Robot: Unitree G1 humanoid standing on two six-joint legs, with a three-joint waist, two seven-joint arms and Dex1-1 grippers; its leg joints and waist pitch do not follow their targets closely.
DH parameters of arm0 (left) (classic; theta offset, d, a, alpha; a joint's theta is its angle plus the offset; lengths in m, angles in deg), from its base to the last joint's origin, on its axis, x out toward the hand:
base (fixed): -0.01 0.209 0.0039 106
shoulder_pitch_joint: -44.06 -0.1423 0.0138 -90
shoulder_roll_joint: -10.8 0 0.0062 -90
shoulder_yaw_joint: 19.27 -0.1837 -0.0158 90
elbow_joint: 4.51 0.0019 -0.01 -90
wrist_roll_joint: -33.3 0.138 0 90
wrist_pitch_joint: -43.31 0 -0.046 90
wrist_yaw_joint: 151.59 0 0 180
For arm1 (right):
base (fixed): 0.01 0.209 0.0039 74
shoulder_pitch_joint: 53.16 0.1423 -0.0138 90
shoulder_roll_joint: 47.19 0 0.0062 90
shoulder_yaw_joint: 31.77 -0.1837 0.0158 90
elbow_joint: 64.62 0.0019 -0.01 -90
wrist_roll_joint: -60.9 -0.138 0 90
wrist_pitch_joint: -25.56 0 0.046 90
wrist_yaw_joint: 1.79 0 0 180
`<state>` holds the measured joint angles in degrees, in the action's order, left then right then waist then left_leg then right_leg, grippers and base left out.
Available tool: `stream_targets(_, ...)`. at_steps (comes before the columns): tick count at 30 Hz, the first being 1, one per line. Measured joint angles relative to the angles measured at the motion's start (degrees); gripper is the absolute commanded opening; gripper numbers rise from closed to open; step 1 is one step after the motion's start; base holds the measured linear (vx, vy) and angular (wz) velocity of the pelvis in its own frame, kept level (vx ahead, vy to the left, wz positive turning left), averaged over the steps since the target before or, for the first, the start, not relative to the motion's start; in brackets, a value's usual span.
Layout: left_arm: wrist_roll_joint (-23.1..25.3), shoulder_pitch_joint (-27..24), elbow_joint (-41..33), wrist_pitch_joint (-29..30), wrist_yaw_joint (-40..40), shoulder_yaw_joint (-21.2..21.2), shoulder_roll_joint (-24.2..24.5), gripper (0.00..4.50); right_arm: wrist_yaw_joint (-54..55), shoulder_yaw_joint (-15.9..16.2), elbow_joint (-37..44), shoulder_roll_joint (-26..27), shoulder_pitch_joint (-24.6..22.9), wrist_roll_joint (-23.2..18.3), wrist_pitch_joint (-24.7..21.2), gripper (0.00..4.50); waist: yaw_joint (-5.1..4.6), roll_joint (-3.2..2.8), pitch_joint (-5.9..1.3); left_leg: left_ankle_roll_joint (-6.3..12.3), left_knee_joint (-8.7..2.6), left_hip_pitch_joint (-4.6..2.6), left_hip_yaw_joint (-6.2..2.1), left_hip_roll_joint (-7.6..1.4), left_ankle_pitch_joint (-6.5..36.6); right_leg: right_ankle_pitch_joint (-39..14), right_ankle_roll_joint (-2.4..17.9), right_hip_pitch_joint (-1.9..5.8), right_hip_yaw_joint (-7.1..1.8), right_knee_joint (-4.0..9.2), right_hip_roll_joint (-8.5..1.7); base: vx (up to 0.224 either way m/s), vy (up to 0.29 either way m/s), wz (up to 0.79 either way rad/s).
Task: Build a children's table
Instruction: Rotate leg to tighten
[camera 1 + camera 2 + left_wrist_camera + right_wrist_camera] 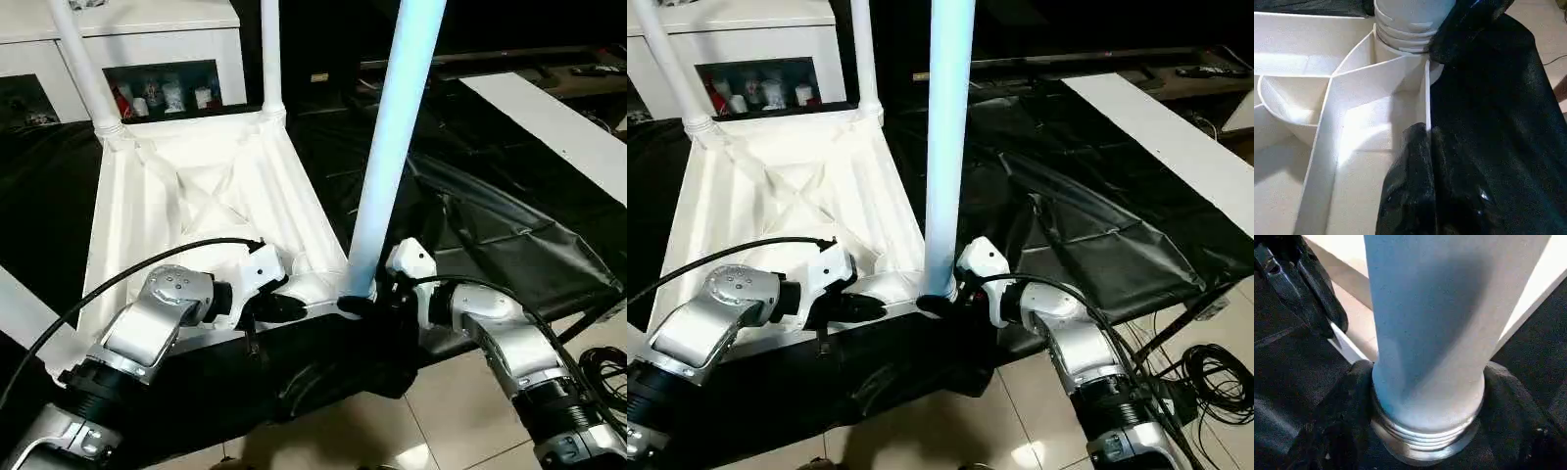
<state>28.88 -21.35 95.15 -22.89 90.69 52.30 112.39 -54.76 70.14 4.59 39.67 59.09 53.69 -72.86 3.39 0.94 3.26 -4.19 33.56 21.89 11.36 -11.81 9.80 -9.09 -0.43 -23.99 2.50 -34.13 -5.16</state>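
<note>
Four legs stand in tabletop [186, 206] sockets; right gripper [364, 302] clamps nearest leg [392, 157] (at its base), left gripper [284, 307] pinched on the rim.

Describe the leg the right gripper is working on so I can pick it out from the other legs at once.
Find the white tabletop lying upside down on the black cloth, ribs facing up. Two legs stand in its far corners by the white cabinet. The right near leg rises from the near corner on the robot's right, its base between the right gripper fingers; it looks pale blue and is closest to the robot.
</note>
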Motion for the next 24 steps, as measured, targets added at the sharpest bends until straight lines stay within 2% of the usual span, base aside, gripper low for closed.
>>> stream_targets(4,0.30,0.24,1.01,0.44,-2.51,0.78,-1.78,0.00,4.59,-2.67,-2.20,4.10,-0.05,-1.23,-0.94,2.72,-0.36,0.00,0.00,-0.01,0.06,-0.02,-0.02,-0.01,-0.01,0.03,0.03,0.00,0.00,-0.07,0.00,0.000,0.000,0.00)
stream_targets(9,1.66,3.05,6.46,1.24,-10.95,1.81,-8.92,0.00,18.13,-7.08,-6.41,9.56,1.27,-1.09,-0.92,2.72,-0.85,0.02,-0.01,-0.02,0.14,-0.05,-0.02,0.00,-0.01,0.04,0.03,0.03,-0.04,-0.04,0.00,0.000,0.000,0.00)
stream_targets(11,2.25,4.77,9.66,1.36,-15.21,2.32,-12.26,0.00,25.99,-8.64,-8.61,12.72,2.82,0.24,-0.85,2.72,-1.19,0.03,-0.01,-0.02,0.15,-0.07,-0.03,0.00,-0.01,-0.03,-0.11,0.02,-0.03,-0.05,0.00,0.000,0.000,0.00)
stream_targets(15,3.75,8.44,15.90,1.04,-22.91,2.57,-18.19,0.00,39.53,-11.17,-13.09,17.51,5.86,2.45,0.15,2.72,-1.23,-0.03,-0.05,-0.02,0.14,-0.08,-0.04,0.03,-0.01,-0.03,-0.12,0.06,-0.05,-0.02,0.00,0.000,0.000,0.00)
stream_targets(19,5.23,9.73,18.32,-0.54,-25.93,2.36,-20.00,0.00,46.34,-12.26,-17.21,19.93,8.54,3.27,1.85,2.72,-1.23,-0.06,-0.06,-0.02,0.13,-0.04,-0.05,0.04,-0.01,-0.02,-0.15,0.07,-0.04,0.01,-0.01,0.000,0.000,0.00)
stream_targets(24,5.86,9.60,18.20,-2.34,-25.07,1.65,-19.06,0.00,44.68,-12.75,-19.18,19.99,8.87,3.19,4.98,2.72,-1.23,-0.06,-0.06,-0.02,0.11,0.02,-0.06,0.03,-0.01,0.01,-0.15,0.03,-0.01,0.00,-0.01,0.000,0.000,0.00)
